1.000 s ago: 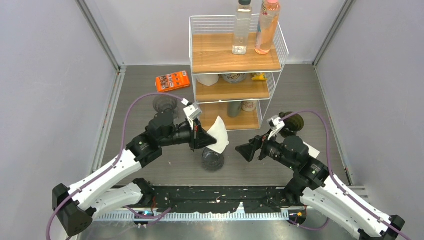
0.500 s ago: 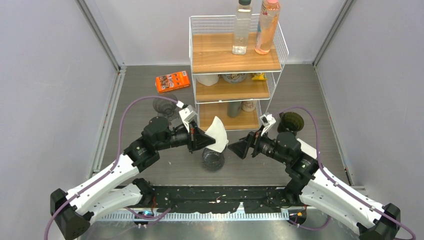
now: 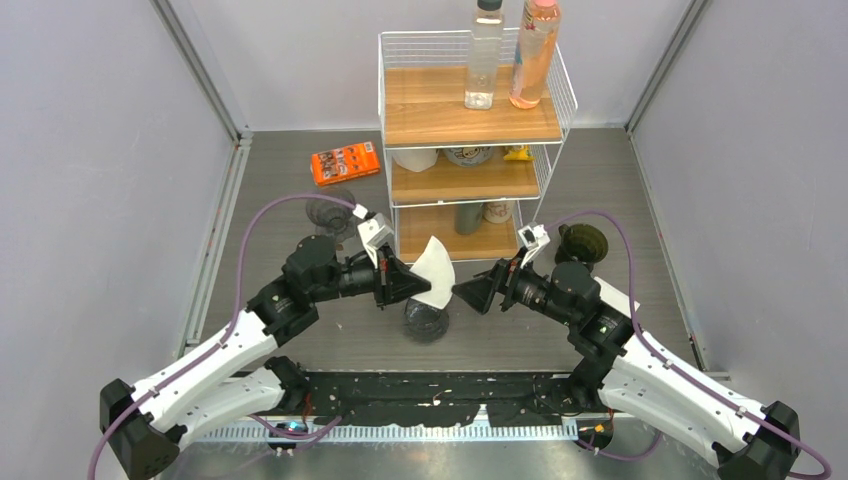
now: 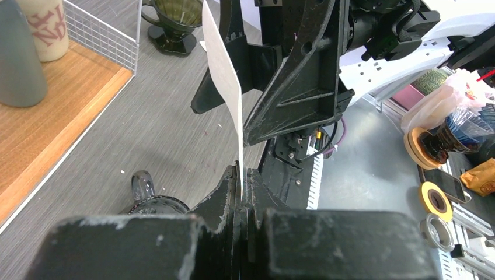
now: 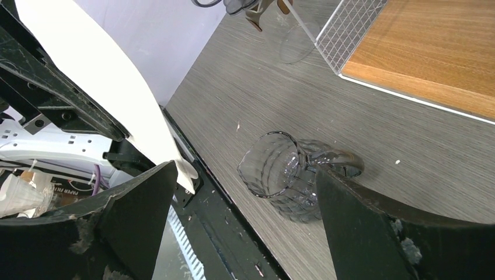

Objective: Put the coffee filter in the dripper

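Left gripper [image 3: 418,287] has its jaws clamped on the lower edge of the coffee filter [image 3: 436,265]. It's holding the white paper up on edge, flat and unopened, right above the glass mug. Wrong spot for a drop, and a flat filter likely won't seat. Opposite, the right gripper [image 3: 468,293] sits with jaws spread wide, just beside the paper's free side, probably there to open it out. It's tight behind, with the wire shelf [image 3: 384,90] standing close. The table [image 3: 350,335] offers more room toward the arms' bases.
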